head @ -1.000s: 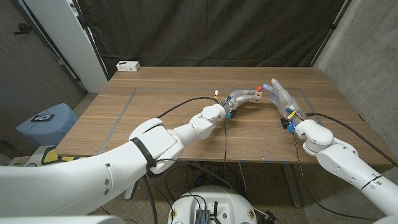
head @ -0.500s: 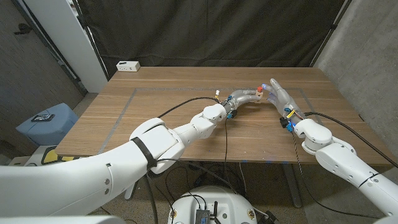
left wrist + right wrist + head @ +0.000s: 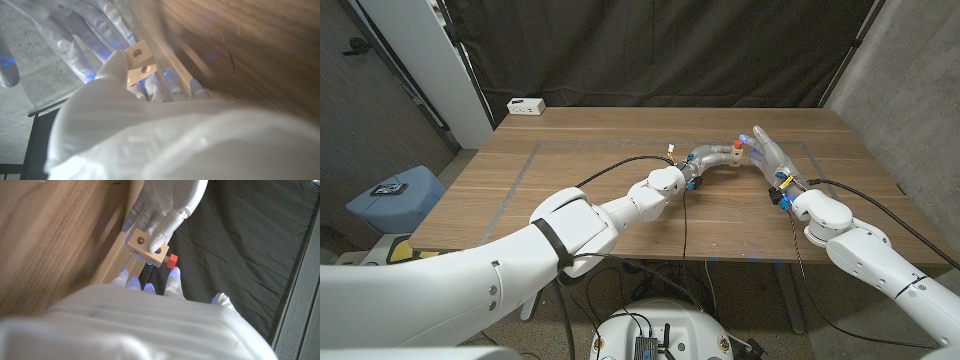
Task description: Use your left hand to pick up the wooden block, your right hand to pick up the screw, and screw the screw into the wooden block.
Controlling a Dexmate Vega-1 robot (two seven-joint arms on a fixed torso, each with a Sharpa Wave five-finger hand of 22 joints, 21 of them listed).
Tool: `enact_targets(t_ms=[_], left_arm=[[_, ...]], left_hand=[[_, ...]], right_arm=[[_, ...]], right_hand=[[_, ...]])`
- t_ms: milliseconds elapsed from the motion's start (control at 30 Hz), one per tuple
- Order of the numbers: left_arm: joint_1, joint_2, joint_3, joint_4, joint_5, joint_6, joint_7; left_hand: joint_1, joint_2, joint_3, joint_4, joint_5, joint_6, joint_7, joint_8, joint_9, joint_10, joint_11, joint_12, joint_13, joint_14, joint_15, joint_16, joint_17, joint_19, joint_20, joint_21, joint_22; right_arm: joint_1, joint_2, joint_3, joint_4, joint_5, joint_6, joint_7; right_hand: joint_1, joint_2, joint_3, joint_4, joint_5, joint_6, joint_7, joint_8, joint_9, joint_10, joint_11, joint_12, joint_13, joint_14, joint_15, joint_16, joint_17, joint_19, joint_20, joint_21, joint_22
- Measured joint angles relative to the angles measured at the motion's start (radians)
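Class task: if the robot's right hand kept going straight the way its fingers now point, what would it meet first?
Most likely the wooden block held by the left hand: the right hand reaches toward it, fingertips near the red screw in the block's side. Exact depth is unclear.

A wooden table (image 3: 570, 160) fills the middle of the scene, its plank grain running side to side, with a faint taped rectangle marked on its top. Behind it hangs a dark curtain (image 3: 650, 50), wrinkled, covering the back wall. A small white box (image 3: 526, 105) sits at the table's far left corner. A white panel (image 3: 415, 60) leans at the left, beside grey carpet floor (image 3: 360, 130). A blue stool (image 3: 395, 200) stands low at the left. A grey wall (image 3: 910, 90) rises at the right.
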Motion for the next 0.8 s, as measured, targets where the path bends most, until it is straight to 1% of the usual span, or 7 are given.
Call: enact_targets(t_ms=[100,267,300,400,533,800], left_arm=[[-0.002,-0.001,0.001,0.0,-0.001,0.005,0.001],[-0.004,-0.001,0.003,0.001,-0.003,0.009,0.001],[-0.004,-0.001,0.003,0.001,-0.003,0.01,0.001],[-0.004,-0.001,0.004,0.001,-0.004,0.01,0.001],[-0.004,0.0,0.005,0.001,-0.004,0.01,0.0],[-0.003,0.003,0.006,0.001,-0.003,-0.006,-0.004]], left_hand=[[0.0,0.0,-0.004,0.002,0.004,0.0,0.0,0.0,0.002,0.0,0.0,0.0,0.0,0.0,0.0,0.0,0.0,0.0,0.0,0.0,0.0],[0.0,0.0,-0.002,0.004,0.004,0.0,0.0,0.0,0.004,0.0,0.0,0.0,0.0,0.0,0.0,0.0,0.0,0.0,0.0,0.0,0.0],[0.0,0.0,-0.002,0.004,0.004,-0.004,-0.003,0.0,0.004,0.0,0.0,0.0,0.0,0.0,0.0,0.0,0.0,0.0,0.0,0.0,0.0],[-0.016,-0.002,-0.002,0.004,0.004,-0.006,-0.005,-0.001,0.004,0.0,0.0,-0.001,0.0,0.0,0.0,0.0,0.0,0.0,0.0,0.0,0.0],[-0.016,-0.002,-0.002,0.004,0.004,-0.006,-0.005,-0.001,0.004,0.0,0.0,-0.001,0.0,0.0,0.0,0.0,0.0,0.0,0.0,0.0,0.0],[-0.016,-0.002,-0.005,0.007,0.004,-0.002,-0.009,-0.004,0.004,0.0,0.0,-0.003,0.0,0.0,0.0,0.0,0.0,0.0,0.0,0.0,0.0]], right_arm=[[0.001,0.0,-0.001,0.0,0.002,-0.001,0.0],[0.001,0.0,-0.002,0.001,0.003,-0.001,0.0],[0.001,0.0,-0.002,0.001,0.003,-0.001,-0.001],[0.001,0.0,-0.003,0.001,0.003,-0.001,-0.003],[0.0,0.001,-0.003,0.002,0.002,0.004,-0.007],[-0.002,0.004,-0.001,0.002,-0.003,0.014,-0.015]], right_hand=[[0.0,0.0,0.0,0.0,0.0,0.0,0.0,0.0,0.0,0.0,0.0,0.0,0.0,0.0,0.0,0.0,0.0,0.0,0.0,0.0,0.0],[0.0,0.0,0.0,0.0,0.0,0.0,0.0,0.0,0.0,0.0,0.0,0.0,0.0,0.0,0.0,0.0,0.0,0.0,0.0,0.0,0.0],[0.0,0.0,0.0,0.0,0.0,0.0,0.0,0.0,0.0,0.0,0.0,0.0,0.0,0.0,0.0,0.0,0.0,0.0,0.0,0.0,0.0],[0.0,0.0,0.0,0.0,0.0,0.0,0.0,0.0,0.0,0.0,0.0,0.0,0.0,0.0,0.0,0.0,0.0,0.0,0.0,0.0,0.0],[0.0,0.0,0.0,0.0,0.0,0.0,0.0,0.0,0.0,0.0,0.0,0.0,0.0,0.0,0.0,0.0,0.0,0.0,0.0,0.0,0.0],[0.0,0.0,0.0,0.0,0.0,0.0,0.0,0.0,0.0,0.0,0.0,0.0,0.0,0.0,0.0,0.0,0.0,0.0,0.0,0.0,0.0]])
